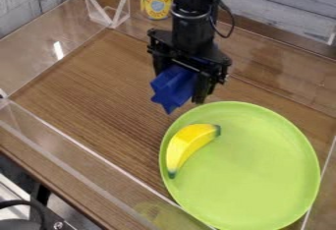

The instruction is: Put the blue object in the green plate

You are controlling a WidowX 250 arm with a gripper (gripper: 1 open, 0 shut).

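The blue object (pixel 171 89), a small deep-blue blocky piece, is held tilted above the wooden table just left of the green plate (pixel 269 175). My black gripper (pixel 186 77) hangs straight down over it. Its jaws are closed on the block's upper part. The fingers touch the block. The block's top is hidden behind the gripper. The large round lime-green plate lies at the front right, and its near-left rim is a short way from the block.
A yellow banana (pixel 192 144) lies on the left part of the plate. Clear plastic walls (pixel 53 141) border the table at the left and front. A yellow-labelled bottle (pixel 155 2) stands at the back behind the arm.
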